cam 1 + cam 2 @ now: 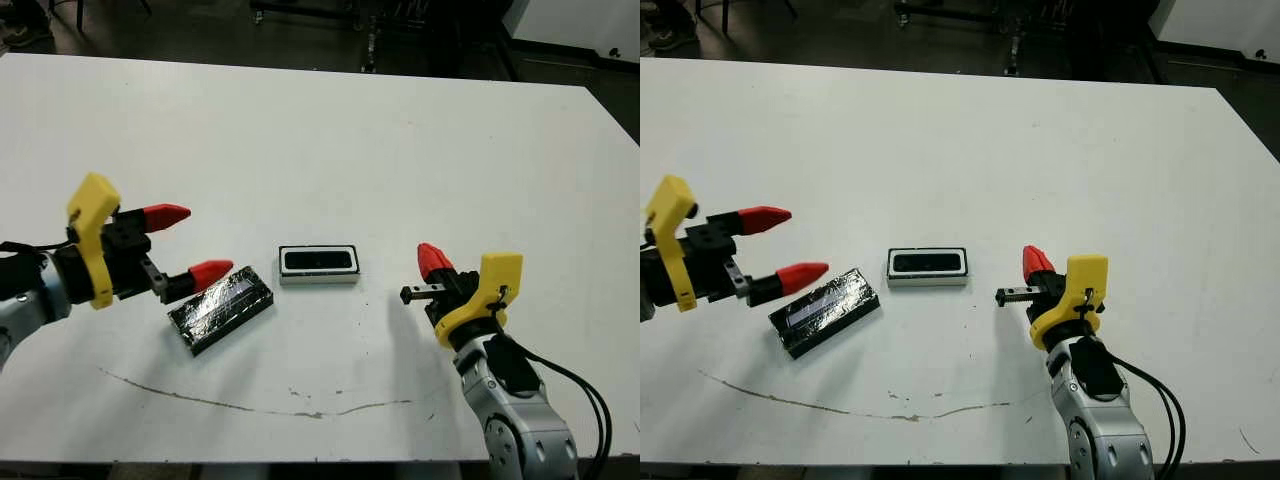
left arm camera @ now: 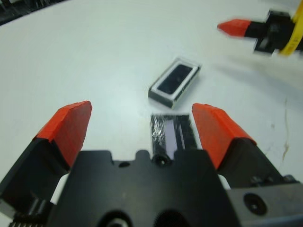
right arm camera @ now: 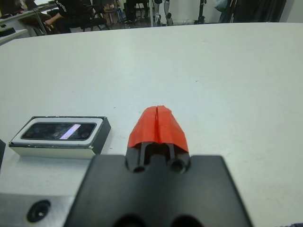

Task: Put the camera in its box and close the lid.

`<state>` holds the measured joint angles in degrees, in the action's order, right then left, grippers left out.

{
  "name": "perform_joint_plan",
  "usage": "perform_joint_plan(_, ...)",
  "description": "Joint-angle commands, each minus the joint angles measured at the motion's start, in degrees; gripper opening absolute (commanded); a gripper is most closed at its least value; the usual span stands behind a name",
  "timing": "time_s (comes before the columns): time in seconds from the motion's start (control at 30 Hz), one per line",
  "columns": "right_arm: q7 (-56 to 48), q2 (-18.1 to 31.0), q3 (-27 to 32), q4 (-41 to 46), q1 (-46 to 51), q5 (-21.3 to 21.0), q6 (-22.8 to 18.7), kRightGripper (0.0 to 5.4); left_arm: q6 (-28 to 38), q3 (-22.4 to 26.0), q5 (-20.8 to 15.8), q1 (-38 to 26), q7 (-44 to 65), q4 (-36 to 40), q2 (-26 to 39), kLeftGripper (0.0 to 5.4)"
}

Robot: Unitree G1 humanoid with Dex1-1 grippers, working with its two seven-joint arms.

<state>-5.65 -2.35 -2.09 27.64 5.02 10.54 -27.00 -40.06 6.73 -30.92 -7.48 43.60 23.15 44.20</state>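
The camera (image 1: 319, 261) lies inside the box (image 1: 319, 278), uncovered. The lid (image 1: 221, 308) rests just left of the box, under the left gripper (image 1: 188, 243) with fingers spread. The right gripper (image 1: 430, 262), fingers pressed together, sits right of the box.

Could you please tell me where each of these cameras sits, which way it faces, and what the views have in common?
Left and right eye views: on the head, looking forward and down at the white table; both arms show, left gripper open, right gripper shut.
Left wrist view: on the left wrist, looking along its spread fingers at the lid and the box; the right gripper's tip also shows.
Right wrist view: on the right wrist, looking past its closed fingers across the table; people sit beyond.
Shared: all views show the box with the camera inside.
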Motion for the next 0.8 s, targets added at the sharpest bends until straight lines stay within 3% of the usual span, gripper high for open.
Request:
perform_joint_plan(0.03, 0.4, 0.4, 0.3, -0.4, 0.6, 0.2, 0.4, 0.02, 0.8, -2.1, 2.4, 0.1, 0.1, 1.3, 1.2, 5.4)
perform_joint_plan(0.2, 0.9, 0.3, 0.3, 0.2, 0.5, 0.3, -0.6, 0.02, 6.9, -6.4, 9.4, 2.3, -0.1, 2.6, 1.4, 5.4)
perform_joint_plan(0.3, 0.9, 0.4, 0.3, 0.1, 0.4, 0.4, -0.4, 0.02, 8.6, -8.1, 11.6, 3.2, 0.4, 2.3, 1.2, 5.4)
perform_joint_plan(0.57, 1.1, 0.6, 0.0, -0.4, 0.1, 0.2, -0.3, 0.02, 5.6, -8.1, 8.7, 4.5, 1.9, 1.0, -0.1, 5.4)
perform_joint_plan(0.67, 1.1, 0.6, -0.1, -0.6, 0.2, 0.0, -0.2, 0.02, 8.0, -8.7, 9.5, 4.3, 3.4, -0.7, 0.2, 5.4)
perform_joint_plan(0.8, 0.9, 0.6, -0.1, -0.9, 0.5, 0.3, 0.1, 0.02, 6.5, -8.7, 9.0, 3.7, 3.9, -1.2, 0.2, 5.4)
